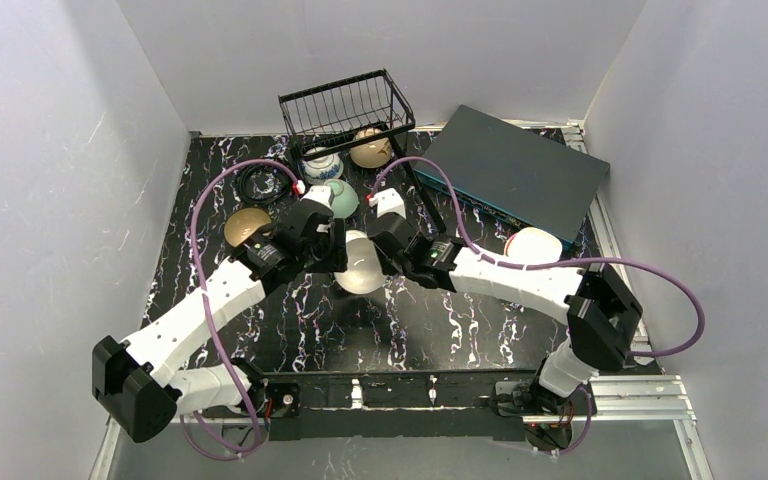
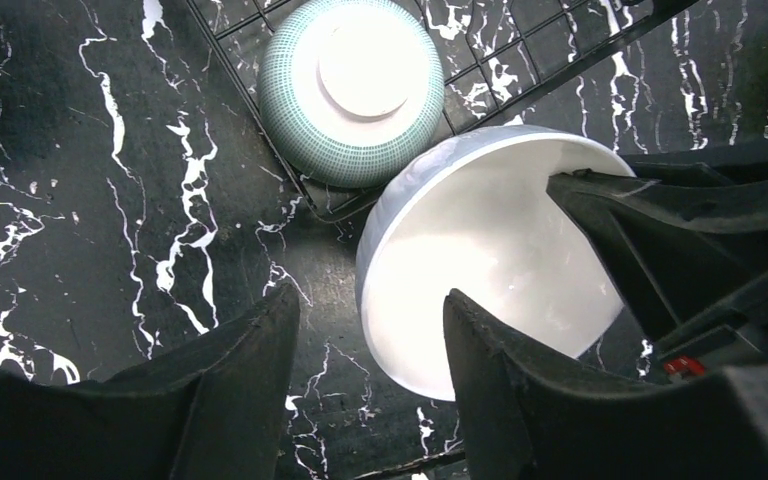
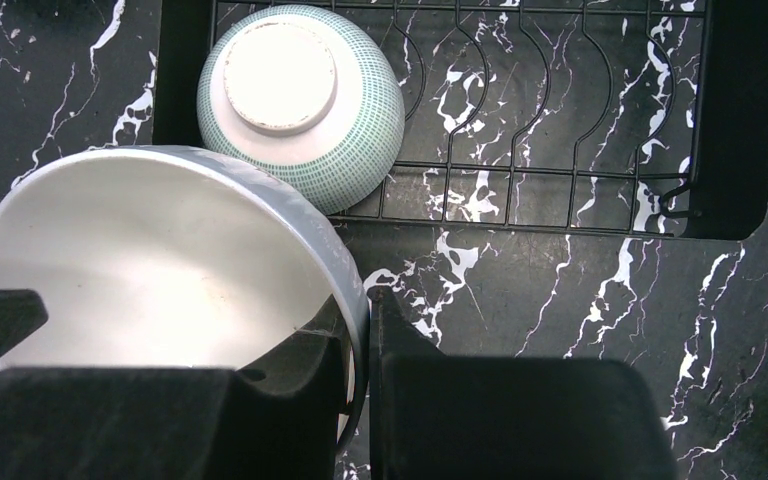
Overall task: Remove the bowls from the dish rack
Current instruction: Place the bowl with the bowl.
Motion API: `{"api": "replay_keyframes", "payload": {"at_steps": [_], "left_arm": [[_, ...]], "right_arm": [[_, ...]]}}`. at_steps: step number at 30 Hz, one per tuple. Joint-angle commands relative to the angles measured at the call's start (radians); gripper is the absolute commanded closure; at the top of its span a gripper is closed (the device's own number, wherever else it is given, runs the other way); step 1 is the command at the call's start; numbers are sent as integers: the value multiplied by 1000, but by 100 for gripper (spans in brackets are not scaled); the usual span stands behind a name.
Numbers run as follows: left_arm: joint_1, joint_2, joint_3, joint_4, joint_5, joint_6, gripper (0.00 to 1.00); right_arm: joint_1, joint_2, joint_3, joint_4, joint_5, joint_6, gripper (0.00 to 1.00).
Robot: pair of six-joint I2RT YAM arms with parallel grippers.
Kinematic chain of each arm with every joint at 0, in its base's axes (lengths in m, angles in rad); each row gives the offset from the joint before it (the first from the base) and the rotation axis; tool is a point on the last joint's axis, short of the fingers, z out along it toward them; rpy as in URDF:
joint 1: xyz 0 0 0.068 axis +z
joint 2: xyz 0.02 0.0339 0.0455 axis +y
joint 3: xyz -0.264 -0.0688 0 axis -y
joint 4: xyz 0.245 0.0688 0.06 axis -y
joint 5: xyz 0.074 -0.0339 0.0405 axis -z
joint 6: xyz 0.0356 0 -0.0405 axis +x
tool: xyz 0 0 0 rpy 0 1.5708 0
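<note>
A pale bowl [image 1: 360, 268], white inside and grey-blue outside, hangs tilted over the table just in front of the dish rack [image 1: 345, 105]. My right gripper [image 3: 360, 300] is shut on this bowl's [image 3: 160, 250] rim, one finger inside and one outside. My left gripper [image 2: 370, 300] is open and straddles the opposite rim of the bowl [image 2: 480, 270], its jaws apart. A green-patterned bowl [image 2: 350, 90] lies upside down in the rack [image 2: 520, 60]. It shows as well in the right wrist view [image 3: 300, 100], on the rack's wires [image 3: 560, 130]. A blue-and-white bowl [image 1: 320, 163] and a beige bowl [image 1: 370, 150] sit further back in the rack.
A flat dark box [image 1: 515, 170] lies right of the rack, with a white bowl [image 1: 533, 245] in front of it. A brown bowl [image 1: 247, 226] stands on the table at the left, and a coiled black cable [image 1: 260, 185] lies behind it.
</note>
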Motion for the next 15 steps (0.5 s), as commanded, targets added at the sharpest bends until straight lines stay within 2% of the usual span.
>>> {"api": "replay_keyframes", "payload": {"at_steps": [1,7,12,15], "left_arm": [[-31,12,-10,5,-105,-14,50],[-81,50,-28,17,-176,-22,57],[-120,84,-26,18,-222,-27,67],[-133,97,-21,17,-251,-23,78]], "right_arm": [[11,-82,-8,114,33,31,99],[17,-99,-30,132,35,37,99],[20,-104,-40,146,32,37,99],[21,-110,-52,162,32,37,99]]}}
